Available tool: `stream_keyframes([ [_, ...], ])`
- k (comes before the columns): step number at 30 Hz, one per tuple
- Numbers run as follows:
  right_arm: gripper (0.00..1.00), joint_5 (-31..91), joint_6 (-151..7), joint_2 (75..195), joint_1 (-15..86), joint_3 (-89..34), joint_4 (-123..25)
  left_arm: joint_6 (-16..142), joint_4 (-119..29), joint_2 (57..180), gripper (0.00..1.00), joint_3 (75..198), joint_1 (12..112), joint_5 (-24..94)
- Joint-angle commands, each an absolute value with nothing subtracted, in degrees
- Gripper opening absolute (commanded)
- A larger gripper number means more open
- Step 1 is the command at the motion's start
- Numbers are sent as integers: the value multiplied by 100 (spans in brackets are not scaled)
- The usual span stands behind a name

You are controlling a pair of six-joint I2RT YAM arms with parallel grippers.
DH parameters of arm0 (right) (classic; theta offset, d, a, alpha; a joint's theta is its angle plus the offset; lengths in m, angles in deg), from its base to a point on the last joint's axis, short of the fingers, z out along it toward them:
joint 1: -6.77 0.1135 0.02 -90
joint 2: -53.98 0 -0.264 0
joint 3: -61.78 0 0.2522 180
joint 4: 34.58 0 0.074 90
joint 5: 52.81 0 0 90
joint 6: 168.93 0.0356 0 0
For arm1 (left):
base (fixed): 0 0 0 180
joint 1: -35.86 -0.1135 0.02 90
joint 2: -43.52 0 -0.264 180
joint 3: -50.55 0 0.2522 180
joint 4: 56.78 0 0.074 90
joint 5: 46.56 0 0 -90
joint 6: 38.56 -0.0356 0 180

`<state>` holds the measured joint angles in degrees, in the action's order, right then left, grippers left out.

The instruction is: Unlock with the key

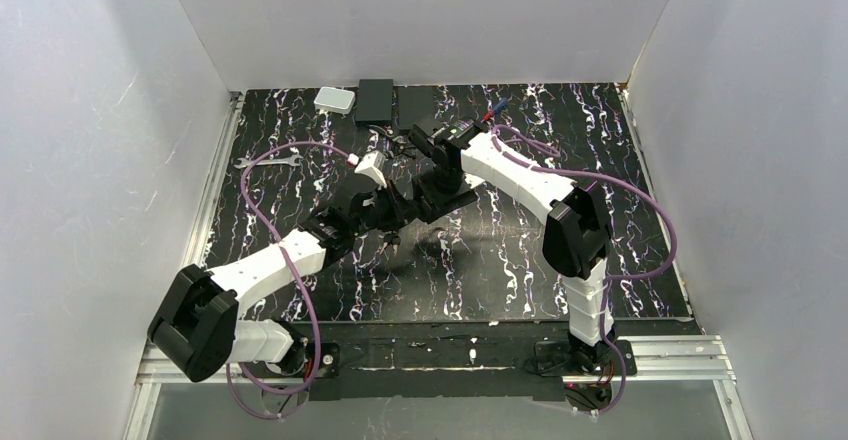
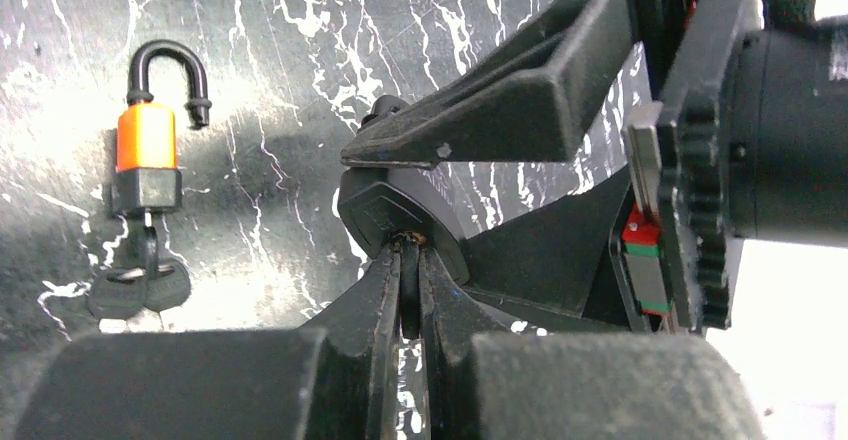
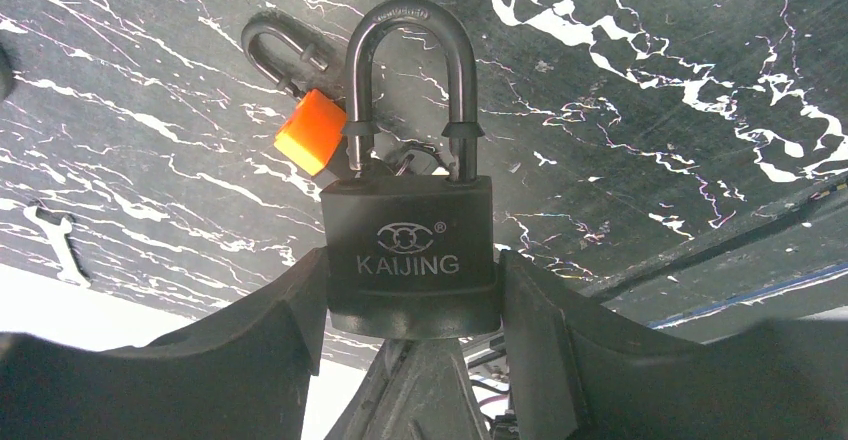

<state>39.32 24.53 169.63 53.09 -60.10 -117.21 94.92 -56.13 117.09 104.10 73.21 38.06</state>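
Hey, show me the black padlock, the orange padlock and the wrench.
black padlock [image 3: 410,250], right wrist view, body front.
orange padlock [image 2: 146,136], left wrist view, orange body.
wrench [image 1: 268,161], top external view, shank.

The tabletop [image 1: 500,270] is black, veined with white marbling. The black padlock [image 3: 410,250] carries pale lettering. At its ten o'clock lies a small padlock [image 3: 312,132] with an orange body and black shackle. The key [image 2: 408,295] shows dark. At the tabletop's twelve o'clock sit a white box [image 1: 335,99] and a black box [image 1: 376,99]. Purple cables [image 1: 262,210] trail over the arms.

Black marbled table [image 1: 620,260] carries a wrench [image 1: 268,161], white box [image 1: 334,100], black box [image 1: 375,101], orange padlock [image 2: 146,150].
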Motion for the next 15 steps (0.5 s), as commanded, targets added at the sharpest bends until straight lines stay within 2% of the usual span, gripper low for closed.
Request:
stream_keyframes([
  [1, 1, 2442, 2450, 16459, 5783, -6455, -11318, 10995, -5553, 11768, 0, 10238, 7289, 3897],
  [4, 1, 2367, 2407, 16533, 5792, -6526, -11314, 11092, -5567, 11833, 0, 10341, 7267, 3671],
  [12, 1, 2290, 2273, 16586, 5792, -6746, -11447, 8496, -5535, 11782, 0, 10671, 7268, 3765],
  [15, 1, 2245, 2290, 16494, 5792, -6548, -11274, 8875, -5243, 11870, 0, 10775, 7250, 4006],
])
